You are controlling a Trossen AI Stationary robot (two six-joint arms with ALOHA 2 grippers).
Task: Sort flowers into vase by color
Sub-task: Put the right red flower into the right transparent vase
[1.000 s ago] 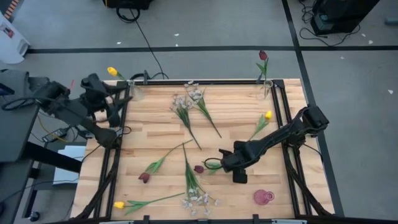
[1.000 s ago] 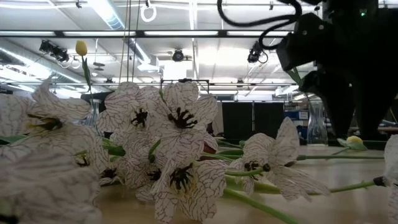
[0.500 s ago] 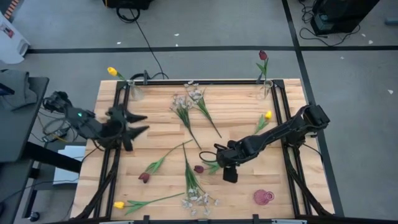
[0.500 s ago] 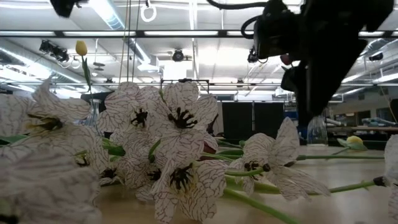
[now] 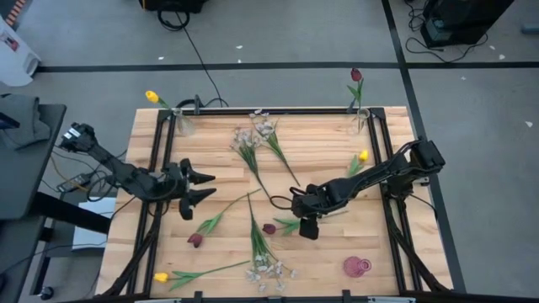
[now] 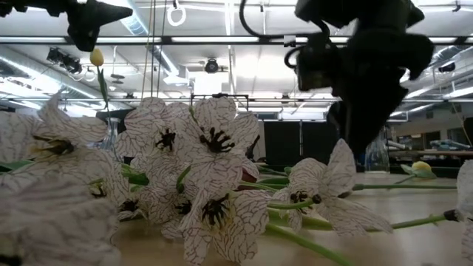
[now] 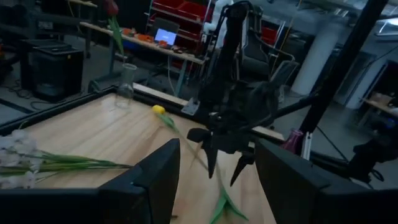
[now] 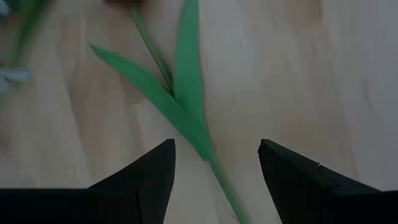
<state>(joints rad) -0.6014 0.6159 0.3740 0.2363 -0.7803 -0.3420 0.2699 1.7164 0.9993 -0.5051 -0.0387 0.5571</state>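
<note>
Where right tool (image 8: 214,163) gapes, tulip stem (image 8: 186,121) lies below.

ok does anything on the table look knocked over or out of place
No: a pink vase stands upright near the table's front right corner, empty. The loose flowers are just unsorted.

wood table (image 5: 328,252), flowers (image 5: 253,156) scattered, pink vase (image 5: 357,267)

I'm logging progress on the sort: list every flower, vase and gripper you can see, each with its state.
Left gripper: open, empty.
Right gripper: open above a dark red tulip's stem.
Yellow tulip: standing in the left vase.
Dark red tulip: standing in the right vase.
Pink vase: empty.
Other flowers: lying loose.
</note>
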